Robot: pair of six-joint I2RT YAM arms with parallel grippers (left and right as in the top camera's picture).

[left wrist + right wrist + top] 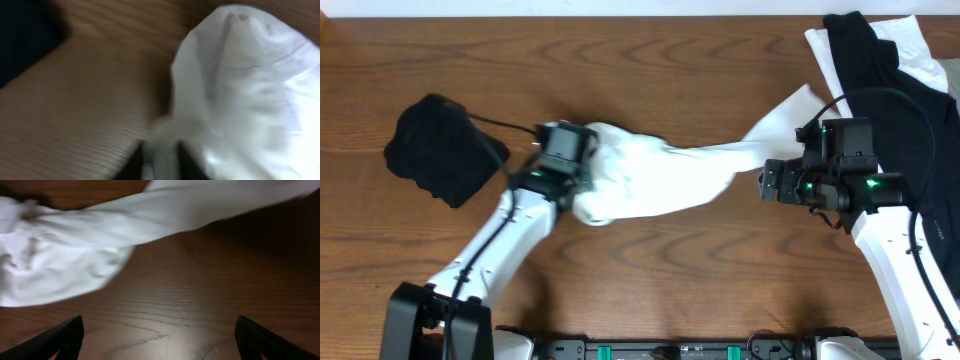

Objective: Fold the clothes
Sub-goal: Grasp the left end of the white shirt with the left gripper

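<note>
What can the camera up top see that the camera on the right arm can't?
Only the top camera shows the left arm, the right arm, the black bundle on the left, and the pile of black and white clothes in the far right corner. Only the right wrist camera shows its own black fingers close up, spread wide with nothing between them. Both show the white shirt and the brown table.

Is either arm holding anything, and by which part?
The left end effector pinches the white T-shirt by a bunched fold at its near end; the right end effector is open, holding nothing.
</note>
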